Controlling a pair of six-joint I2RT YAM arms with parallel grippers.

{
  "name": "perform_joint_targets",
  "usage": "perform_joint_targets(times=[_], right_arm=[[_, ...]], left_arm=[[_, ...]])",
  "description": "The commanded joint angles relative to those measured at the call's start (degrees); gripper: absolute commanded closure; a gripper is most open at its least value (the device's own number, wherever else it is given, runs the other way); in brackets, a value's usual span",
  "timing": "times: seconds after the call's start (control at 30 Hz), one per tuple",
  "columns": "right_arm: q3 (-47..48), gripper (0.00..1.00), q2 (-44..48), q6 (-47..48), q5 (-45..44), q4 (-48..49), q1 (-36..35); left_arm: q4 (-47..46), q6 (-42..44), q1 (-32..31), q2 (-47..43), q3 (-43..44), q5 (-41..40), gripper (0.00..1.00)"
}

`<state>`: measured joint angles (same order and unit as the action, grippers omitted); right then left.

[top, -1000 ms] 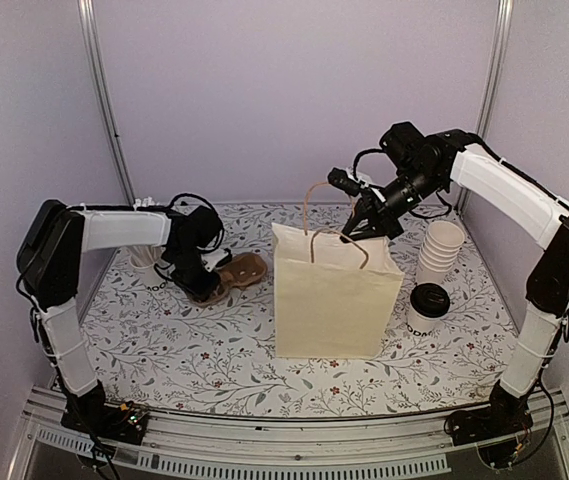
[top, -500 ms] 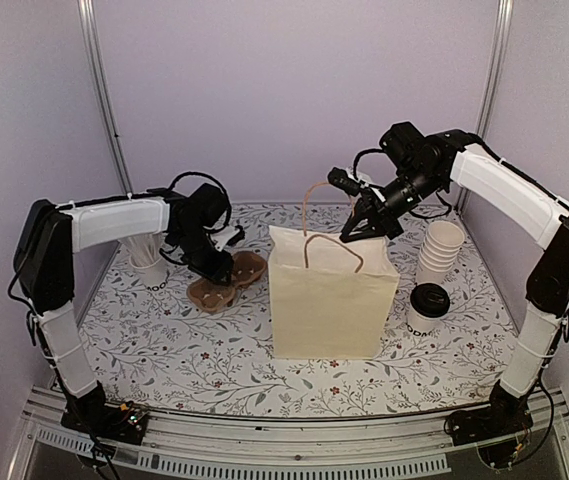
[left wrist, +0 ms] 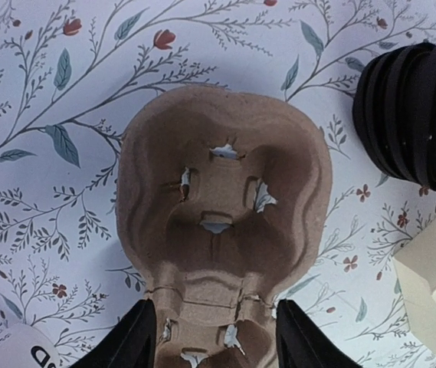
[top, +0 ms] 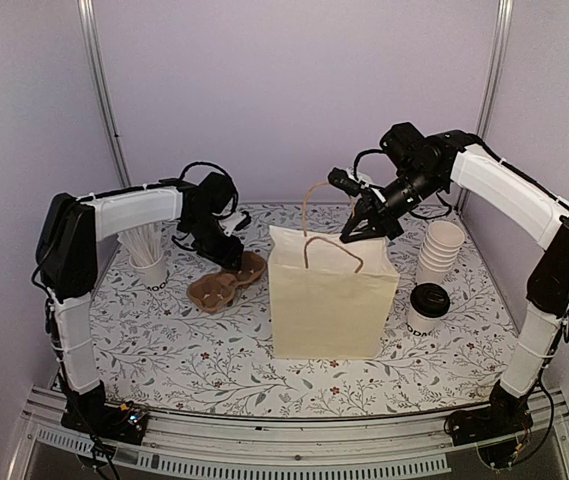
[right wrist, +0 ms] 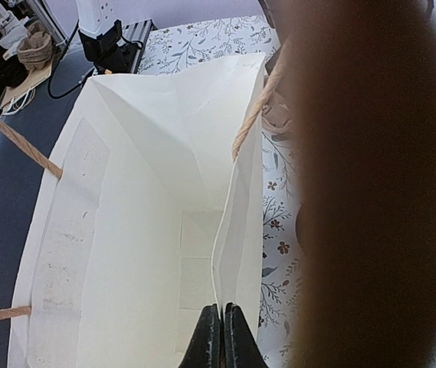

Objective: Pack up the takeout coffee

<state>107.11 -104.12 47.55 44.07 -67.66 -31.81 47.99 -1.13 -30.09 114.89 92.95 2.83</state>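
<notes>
The takeout coffee (top: pixel 428 304), a white cup with a black lid, stands on the table right of the cream paper bag (top: pixel 329 300). My right gripper (top: pixel 360 228) is shut on the bag's back rim; the right wrist view shows both fingertips (right wrist: pixel 210 337) pinching the thin wall (right wrist: pixel 237 230) above the bare inside. My left gripper (top: pixel 226 242) hangs open over the brown pulp cup carrier (top: pixel 226 282). In the left wrist view the gripper (left wrist: pixel 214 345) has its black fingers (left wrist: pixel 129 343) either side of the carrier's (left wrist: pixel 225 192) near end, which lies flat.
A stack of plain white cups (top: pixel 440 250) stands behind the coffee. A white cup of stir sticks (top: pixel 149 262) stands at the back left. A stack of black cup lids (left wrist: pixel 417 107) and the bag's corner (left wrist: pixel 432 284) lie right of the carrier. A blurred brown shape (right wrist: pixel 371 192) fills the right wrist view's right side.
My left gripper has opened, let go of the cup carrier and drawn back up toward the rear. The carrier now lies flat. My right gripper has kept its hold on the bag.
</notes>
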Motion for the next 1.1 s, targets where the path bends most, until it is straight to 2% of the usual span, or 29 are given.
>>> perform_joint_targets(times=[0.0, 0.27, 0.53, 1.07], right_arm=[[-1.1, 1.00, 1.5, -0.5, 0.0, -0.3, 0.1], [-1.4, 1.00, 1.5, -0.5, 0.2, -0.1, 0.0], [-1.5, 1.00, 1.5, -0.6, 0.1, -0.1, 0.1], [-1.3, 1.00, 1.0, -0.7, 0.0, -0.2, 0.1]], left_arm=[[1.7, 1.8, 0.3, 2.1, 2.7, 0.1, 0.45], [2.8, 3.2, 0.3, 3.9, 3.2, -0.9, 0.42], [3.3, 4.4, 0.3, 5.8, 3.8, 0.3, 0.52], [3.8, 4.6, 0.2, 7.3, 3.8, 0.4, 0.59]])
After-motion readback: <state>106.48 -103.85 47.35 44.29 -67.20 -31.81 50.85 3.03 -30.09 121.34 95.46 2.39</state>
